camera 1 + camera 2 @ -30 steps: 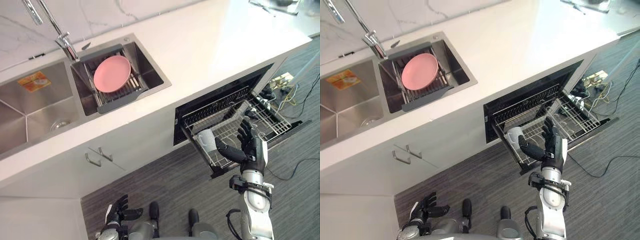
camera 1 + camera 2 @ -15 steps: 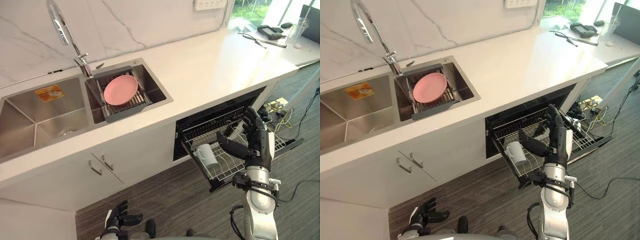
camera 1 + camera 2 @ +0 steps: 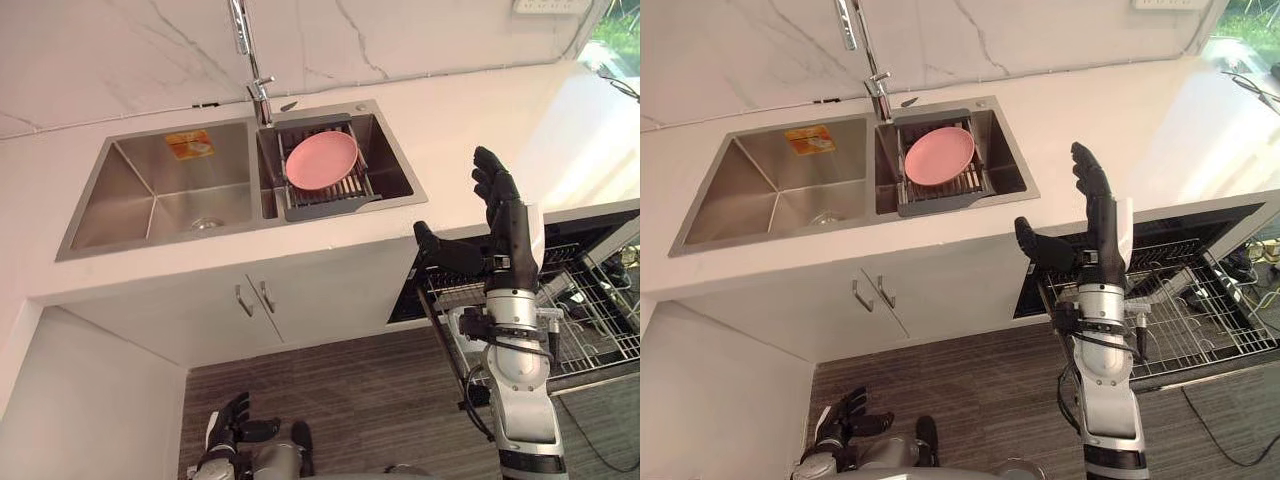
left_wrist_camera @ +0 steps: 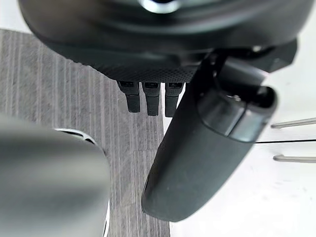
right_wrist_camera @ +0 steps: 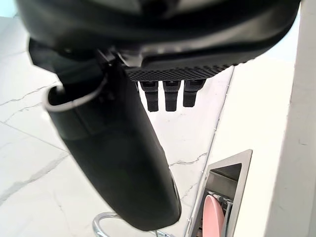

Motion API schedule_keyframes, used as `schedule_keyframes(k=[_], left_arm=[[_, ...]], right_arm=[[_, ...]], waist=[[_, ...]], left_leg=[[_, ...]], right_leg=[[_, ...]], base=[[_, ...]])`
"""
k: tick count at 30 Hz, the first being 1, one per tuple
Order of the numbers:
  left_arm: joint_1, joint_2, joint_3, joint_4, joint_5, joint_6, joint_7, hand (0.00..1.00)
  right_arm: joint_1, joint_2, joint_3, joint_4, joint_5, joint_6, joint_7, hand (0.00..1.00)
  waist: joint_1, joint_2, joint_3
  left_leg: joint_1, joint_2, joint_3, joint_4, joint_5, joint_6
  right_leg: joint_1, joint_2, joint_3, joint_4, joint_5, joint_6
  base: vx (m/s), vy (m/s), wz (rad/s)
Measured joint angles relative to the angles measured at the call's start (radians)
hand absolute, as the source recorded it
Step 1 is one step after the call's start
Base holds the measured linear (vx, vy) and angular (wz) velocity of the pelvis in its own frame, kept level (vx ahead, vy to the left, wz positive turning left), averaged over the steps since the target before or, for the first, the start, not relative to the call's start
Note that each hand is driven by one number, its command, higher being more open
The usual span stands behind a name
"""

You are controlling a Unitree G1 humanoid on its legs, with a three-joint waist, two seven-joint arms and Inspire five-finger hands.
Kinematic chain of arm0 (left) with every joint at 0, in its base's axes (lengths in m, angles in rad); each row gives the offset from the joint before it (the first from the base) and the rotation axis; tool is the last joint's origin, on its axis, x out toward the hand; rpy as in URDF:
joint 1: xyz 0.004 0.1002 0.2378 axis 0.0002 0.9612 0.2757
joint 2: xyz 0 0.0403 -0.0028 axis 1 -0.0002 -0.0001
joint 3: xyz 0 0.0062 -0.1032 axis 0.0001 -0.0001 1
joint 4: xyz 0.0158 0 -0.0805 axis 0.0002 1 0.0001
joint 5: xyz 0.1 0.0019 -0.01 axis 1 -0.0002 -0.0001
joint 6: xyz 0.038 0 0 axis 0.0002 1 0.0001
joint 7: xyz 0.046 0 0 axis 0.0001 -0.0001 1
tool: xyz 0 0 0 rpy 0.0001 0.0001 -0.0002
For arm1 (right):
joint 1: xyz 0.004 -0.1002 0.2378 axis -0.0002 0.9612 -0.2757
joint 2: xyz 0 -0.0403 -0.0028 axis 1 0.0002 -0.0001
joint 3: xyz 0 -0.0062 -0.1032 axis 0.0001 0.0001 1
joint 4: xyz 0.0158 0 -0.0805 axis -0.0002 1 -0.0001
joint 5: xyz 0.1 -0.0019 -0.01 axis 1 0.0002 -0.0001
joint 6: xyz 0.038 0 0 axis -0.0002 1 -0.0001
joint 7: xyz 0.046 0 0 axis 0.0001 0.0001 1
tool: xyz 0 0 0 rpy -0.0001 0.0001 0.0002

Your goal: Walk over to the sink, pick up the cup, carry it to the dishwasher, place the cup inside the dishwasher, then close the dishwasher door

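My right hand (image 3: 506, 238) is raised in front of the counter edge, above the left end of the pulled-out dishwasher rack (image 3: 600, 330). Its fingers (image 5: 170, 94) are straight, the thumb (image 5: 123, 148) sticks out, and it holds nothing. The open dishwasher (image 3: 1200, 320) lies under the white counter, right of the sink, with its wire rack out over the lowered door. My right arm covers the rack's front left corner, so the cup is partly hidden. My left hand (image 3: 235, 428) hangs low over the floor, fingers (image 4: 148, 98) relaxed and empty.
A double steel sink (image 3: 160, 200) is set in the white counter (image 3: 480, 130). Its right basin holds a grey drying rack with a pink plate (image 3: 321, 160). A faucet (image 3: 250, 50) stands behind it. Cabinet handles (image 3: 252, 298) jut out below. Cables lie beyond the dishwasher door.
The camera has swung left, bringing the sink to centre. My right hand rose from beside the white cup in the rack to counter height, still open; the cup has passed partly behind my arm.
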Motion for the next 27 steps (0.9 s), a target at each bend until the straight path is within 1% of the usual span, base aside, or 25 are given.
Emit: schedule_keyframes(k=[1, 2, 3, 4, 5, 7, 8, 9, 10, 11, 12, 13, 14, 15, 17, 18, 19, 20, 21, 22, 23, 24, 25, 26, 27], left_arm=[[0.001, 0.001, -0.008, 0.002, 0.000, 0.000, 0.001, 0.90], [0.005, 0.012, -0.026, 0.002, 0.000, 0.000, 0.001, 0.90], [0.005, 0.016, -0.031, 0.002, 0.000, 0.001, 0.001, 0.90], [0.007, 0.021, -0.040, 0.002, 0.001, 0.002, 0.001, 0.90], [0.008, 0.026, -0.054, 0.003, 0.001, 0.003, 0.001, 0.90], [0.008, 0.026, -0.058, 0.004, 0.001, 0.003, 0.001, 0.90], [0.008, 0.026, -0.060, 0.005, 0.001, 0.004, 0.001, 0.90], [0.008, 0.023, -0.061, 0.005, 0.001, 0.004, 0.001, 0.90], [0.012, 0.024, -0.062, 0.005, 0.001, 0.003, 0.001, 0.90], [0.013, 0.029, -0.062, 0.004, 0.001, 0.002, 0.000, 0.90], [-0.001, 0.013, -0.063, 0.039, 0.003, 0.007, 0.001, 0.90], [0.011, -0.002, -0.067, 0.036, 0.005, 0.002, -0.001, 0.90], [0.015, -0.008, -0.069, 0.036, 0.008, -0.001, -0.001, 0.90], [0.015, -0.014, -0.069, 0.039, 0.012, 0.001, -0.002, 0.90], [0.012, -0.019, -0.069, 0.038, 0.012, 0.004, -0.006, 0.90], [0.010, -0.015, -0.066, 0.025, 0.012, 0.006, -0.010, 0.90], [0.007, -0.010, -0.067, 0.019, 0.012, 0.000, -0.010, 0.90], [0.001, -0.009, -0.066, 0.021, 0.009, 0.015, -0.012, 0.90], [-0.006, -0.004, -0.064, 0.027, 0.009, 0.032, -0.019, 0.90], [-0.009, -0.004, -0.064, 0.026, 0.007, 0.036, -0.020, 0.90], [-0.013, -0.009, -0.059, 0.022, 0.000, 0.035, -0.021, 0.90], [-0.022, 0.003, -0.060, 0.023, 0.003, 0.038, -0.021, 0.90], [-0.024, 0.009, -0.062, 0.022, 0.003, 0.037, -0.023, 0.90], [-0.026, 0.012, -0.067, 0.020, 0.005, 0.035, -0.025, 0.90], [-0.028, 0.012, -0.067, 0.024, 0.010, 0.036, -0.025, 0.90]], right_arm=[[-0.002, -0.008, 0.002, 0.014, -0.006, 0.003, 0.001, 0.90], [-0.002, -0.019, 0.001, 0.049, -0.013, 0.009, 0.001, 0.90], [-0.002, -0.024, 0.000, 0.059, -0.014, 0.013, 0.001, 0.90], [-0.002, -0.030, 0.001, 0.077, -0.023, 0.016, 0.001, 0.90], [-0.003, -0.035, 0.002, 0.080, -0.031, 0.015, 0.002, 0.90], [-0.013, -0.048, 0.004, 0.080, -0.034, 0.015, 0.004, 0.90], [-0.021, -0.063, 0.006, 0.080, -0.038, 0.014, 0.009, 0.90], [-0.028, -0.078, 0.006, 0.080, -0.040, 0.014, 0.012, 0.90], [-0.032, -0.096, 0.007, 0.079, -0.043, 0.014, 0.013, 0.90], [-0.031, -0.103, 0.008, 0.078, -0.049, 0.014, 0.013, 0.90], [-0.024, -0.132, 0.009, 0.089, -0.051, 0.016, 0.013, 0.90], [-0.019, -0.153, 0.014, 0.089, -0.052, 0.017, 0.020, 0.90], [-0.019, -0.160, 0.014, 0.088, -0.052, 0.017, 0.024, 0.90], [-0.016, -0.163, 0.007, 0.087, -0.052, 0.017, 0.023, 0.90], [0.008, -0.167, -0.015, 0.087, -0.051, 0.017, 0.023, 0.90], [0.024, -0.175, -0.022, 0.086, -0.050, 0.018, 0.023, 0.90], [0.025, -0.176, -0.018, 0.086, -0.050, 0.017, 0.023, 0.90], [0.024, -0.175, -0.016, 0.085, -0.051, 0.015, 0.023, 0.90], [0.023, -0.177, -0.017, 0.086, -0.050, 0.013, 0.023, 0.90], [0.024, -0.185, -0.018, 0.086, -0.051, 0.013, 0.025, 0.90], [0.023, -0.191, -0.022, 0.089, -0.051, 0.012, 0.026, 0.90], [0.026, -0.186, -0.022, 0.089, -0.051, 0.014, 0.033, 0.90], [0.027, -0.187, -0.022, 0.089, -0.051, 0.014, 0.038, 0.90], [0.027, -0.190, -0.022, 0.089, -0.052, 0.014, 0.050, 0.90], [0.028, -0.190, -0.021, 0.089, -0.052, 0.014, 0.057, 0.90]], waist=[[-0.002, 0.003, -0.001], [-0.010, 0.003, -0.002], [-0.013, 0.004, -0.002], [-0.027, 0.004, -0.002], [-0.036, -0.002, -0.002], [-0.036, -0.002, -0.002], [-0.041, 0.004, 0.001], [-0.043, 0.008, 0.003], [-0.043, 0.005, 0.000], [-0.045, -0.006, -0.005], [-0.047, 0.030, -0.013], [-0.041, 0.060, -0.032], [-0.041, 0.069, -0.038], [-0.048, 0.079, -0.044], [-0.054, 0.077, -0.036], [-0.049, 0.068, -0.017], [-0.036, 0.062, -0.007], [-0.034, 0.061, -0.006], [-0.035, 0.062, -0.006], [-0.034, 0.069, -0.002], [-0.030, 0.082, 0.004], [-0.026, 0.065, 0.013], [-0.029, 0.055, 0.018], [-0.033, 0.044, 0.024], [-0.035, 0.044, 0.024]], left_leg=[[0.007, -0.002, 0.001, 0.004, -0.012, 0.003], [0.032, -0.003, -0.010, 0.016, -0.030, 0.015], [0.044, -0.001, -0.019, 0.020, -0.043, 0.022], [0.073, 0.002, -0.050, 0.022, -0.070, 0.048], [0.094, 0.005, -0.074, 0.020, -0.082, 0.049], [0.118, 0.017, -0.095, 0.015, -0.095, 0.035], [0.143, 0.026, -0.115, -0.001, -0.098, 0.028], [0.156, 0.038, -0.134, -0.005, -0.105, 0.012], [0.165, 0.042, -0.147, 0.003, -0.125, -0.028], [0.166, 0.034, -0.158, 0.014, -0.139, -0.052], [0.172, 0.060, -0.189, 0.040, -0.158, -0.076], [0.171, 0.093, -0.191, 0.040, -0.157, -0.078], [0.169, 0.104, -0.190, 0.039, -0.157, -0.079], [0.157, 0.116, -0.191, 0.062, -0.149, -0.092], [0.099, 0.130, -0.189, 0.218, -0.137, -0.108], [0.051, 0.145, -0.183, 0.375, -0.123, -0.113], [0.024, 0.153, -0.159, 0.445, -0.157, -0.099], [0.006, 0.148, -0.156, 0.423, -0.181, -0.095], [-0.013, 0.142, -0.158, 0.350, -0.180, -0.095], [-0.023, 0.139, -0.163, 0.189, -0.107, -0.091], [-0.024, 0.143, -0.173, 0.131, -0.027, -0.101], [-0.013, 0.125, -0.170, 0.113, -0.022, -0.094], [-0.009, 0.113, -0.169, 0.100, -0.016, -0.088], [0.004, 0.093, -0.163, 0.078, -0.009, -0.079], [0.014, 0.084, -0.161, 0.071, -0.008, -0.076]], right_leg=[[-0.027, -0.009, 0.010, 0.066, 0.001, -0.002], [-0.080, -0.020, 0.047, 0.226, 0.019, -0.033], [-0.096, -0.019, 0.065, 0.285, 0.034, -0.056], [-0.133, -0.009, 0.097, 0.383, 0.023, -0.092], [-0.159, 0.017, 0.116, 0.404, -0.029, -0.087], [-0.215, 0.059, 0.142, 0.390, -0.058, -0.091], [-0.259, 0.095, 0.155, 0.358, -0.058, -0.091], [-0.294, 0.126, 0.162, 0.316, -0.053, -0.083], [-0.318, 0.157, 0.170, 0.197, -0.001, -0.071], [-0.322, 0.161, 0.176, 0.119, 0.101, -0.072], [-0.298, 0.178, 0.159, 0.129, 0.133, -0.068], [-0.266, 0.202, 0.141, 0.080, 0.133, -0.073], [-0.255, 0.210, 0.133, 0.059, 0.134, -0.077], [-0.233, 0.216, 0.112, 0.032, 0.131, -0.082], [-0.161, 0.219, 0.077, -0.033, 0.131, -0.085], [-0.091, 0.218, 0.062, -0.080, 0.134, -0.089], [-0.044, 0.211, 0.067, -0.104, 0.134, -0.089], [-0.024, 0.202, 0.070, -0.111, 0.134, -0.088], [-0.018, 0.192, 0.071, -0.112, 0.134, -0.087], [-0.018, 0.193, 0.072, -0.113, 0.134, -0.082], [-0.013, 0.204, 0.081, -0.114, 0.122, -0.057], [-0.006, 0.189, 0.091, -0.125, 0.123, -0.048], [-0.006, 0.180, 0.096, -0.132, 0.124, -0.047], [0.007, 0.164, 0.113, -0.156, 0.131, -0.036], [0.016, 0.156, 0.118, -0.169, 0.134, -0.030]], base=[[0.31, 0.153, -0.06], [0.26, 0.137, 0.07], [0.35, 0.135, 0.34], [0.34, 0.044, 0.55], [0.34, 0.018, 0.59], [0.31, -0.034, 0.46], [0.35, -0.077, 0.52], [0.41, -0.112, 0.65], [0.27, -0.084, 0.57], [0.36, -0.121, 0.67], [0.46, -0.143, 0.46], [0.46, -0.148, 0.34], [0.35, -0.108, 0.22], [0.28, -0.113, 0.42], [0.26, -0.096, 0.55], [0.22, 0.017, 0.31], [0.23, 0.057, 0.18], [0.20, 0.081, 0.03], [0.13, 0.112, 0.04], [0.12, 0.171, -0.01], [0.12, 0.172, -0.04], [0.09, 0.134, 0.00], [0.07, 0.135, 0.08], [0.05, 0.136, 0.09], [0.03, 0.152, 0.05]])
